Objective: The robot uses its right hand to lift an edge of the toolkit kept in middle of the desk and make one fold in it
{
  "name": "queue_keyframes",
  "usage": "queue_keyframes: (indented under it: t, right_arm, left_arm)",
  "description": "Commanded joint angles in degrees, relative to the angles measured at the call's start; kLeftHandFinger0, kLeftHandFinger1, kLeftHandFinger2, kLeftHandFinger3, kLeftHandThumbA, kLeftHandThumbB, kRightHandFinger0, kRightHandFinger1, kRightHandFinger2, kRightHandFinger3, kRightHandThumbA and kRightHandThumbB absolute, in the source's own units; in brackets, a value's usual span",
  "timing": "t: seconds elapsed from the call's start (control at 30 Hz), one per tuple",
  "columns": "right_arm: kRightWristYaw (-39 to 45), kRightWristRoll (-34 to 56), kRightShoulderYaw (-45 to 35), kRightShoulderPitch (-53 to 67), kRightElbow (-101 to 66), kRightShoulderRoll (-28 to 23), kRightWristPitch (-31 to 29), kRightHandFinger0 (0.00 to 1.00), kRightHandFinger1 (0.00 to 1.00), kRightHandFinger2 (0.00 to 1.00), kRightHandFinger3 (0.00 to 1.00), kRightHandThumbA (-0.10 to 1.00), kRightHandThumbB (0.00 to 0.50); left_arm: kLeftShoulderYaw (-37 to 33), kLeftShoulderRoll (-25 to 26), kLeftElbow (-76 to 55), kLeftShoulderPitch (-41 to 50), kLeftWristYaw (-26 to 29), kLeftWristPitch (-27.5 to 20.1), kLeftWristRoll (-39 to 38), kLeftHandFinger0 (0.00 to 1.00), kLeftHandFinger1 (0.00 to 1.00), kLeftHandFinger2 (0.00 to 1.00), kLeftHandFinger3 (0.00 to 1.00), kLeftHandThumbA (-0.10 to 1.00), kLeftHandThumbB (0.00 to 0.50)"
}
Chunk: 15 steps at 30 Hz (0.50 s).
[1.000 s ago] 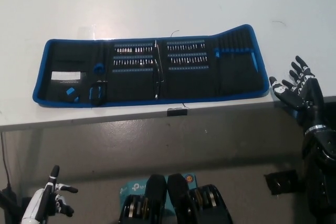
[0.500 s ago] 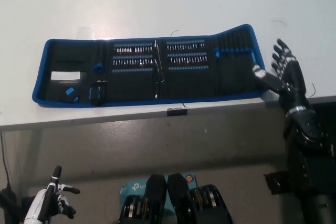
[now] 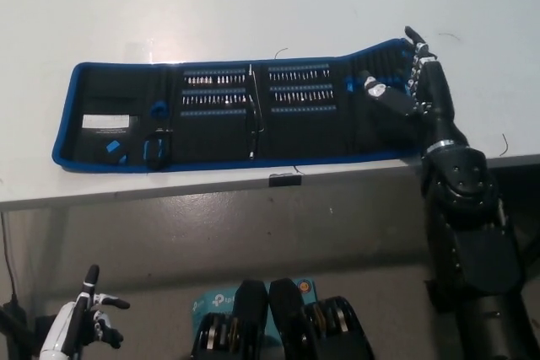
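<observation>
Toolkit (image 3: pixel 245 115) lies unfolded, long side parallel to the counter (image 3: pixel 253 6) front edge and close to it. Blue trim, black inside, rows of bits in the middle panels, small blue parts and a white label on the left panel. Right end panel is raised slightly off the counter. Right robot hand (image 3: pixel 409 90) is over that right end, fingers spread, thumb in the air above the panel. Left robot hand (image 3: pixel 84 322) hangs below the counter at lower left, fingers apart, holding nothing.
</observation>
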Motion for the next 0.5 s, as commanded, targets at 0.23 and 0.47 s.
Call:
queue_keyframes:
  t: [0.23, 0.47]
  right_arm:
    - [-1.2, -5.0, 1.6, 1.4, 0.4, -4.9, -0.2, 1.0, 1.0, 1.0, 1.0, 0.7, 0.263]
    - [2.2, -4.5, 1.8, -4.3, 0.8, -12.3, -2.9, 1.0, 1.0, 1.0, 1.0, 0.72, 0.278]
  left_arm:
    - [0.8, -0.8, -2.1, 2.0, 1.2, -2.8, 0.2, 0.32, 0.27, 0.11, 0.42, 1.0, 0.415]
    - [1.2, -0.8, -1.3, 2.2, 1.1, -3.7, -0.1, 0.32, 0.27, 0.11, 0.44, 1.0, 0.448]
